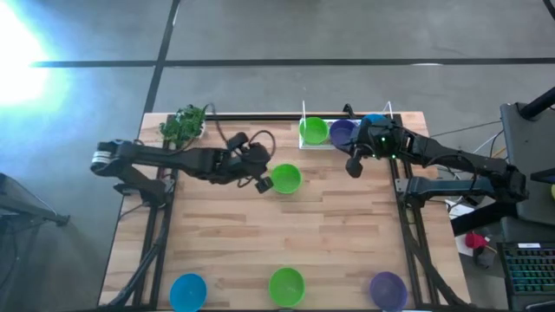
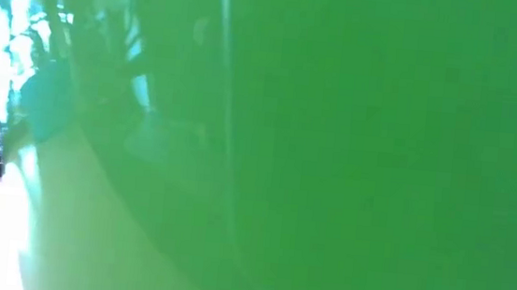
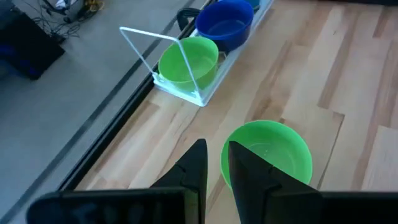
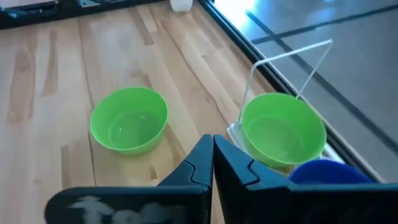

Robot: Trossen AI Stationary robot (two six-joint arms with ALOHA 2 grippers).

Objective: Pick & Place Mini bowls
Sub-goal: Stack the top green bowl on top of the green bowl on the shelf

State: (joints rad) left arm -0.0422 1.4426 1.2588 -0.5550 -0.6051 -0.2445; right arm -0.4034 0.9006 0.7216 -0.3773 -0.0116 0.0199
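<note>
Three green bowls, two blue, two purple

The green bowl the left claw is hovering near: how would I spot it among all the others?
Start at the wooden table and find its middle. One green bowl sits there alone, the left gripper hovering near it. The other green ones sit in the white rack or at the near edge.

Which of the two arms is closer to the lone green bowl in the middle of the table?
The left. Its gripper is in the air near the green bowl, fingers clear of its rim. The right gripper hangs apart, by the rack.
</note>
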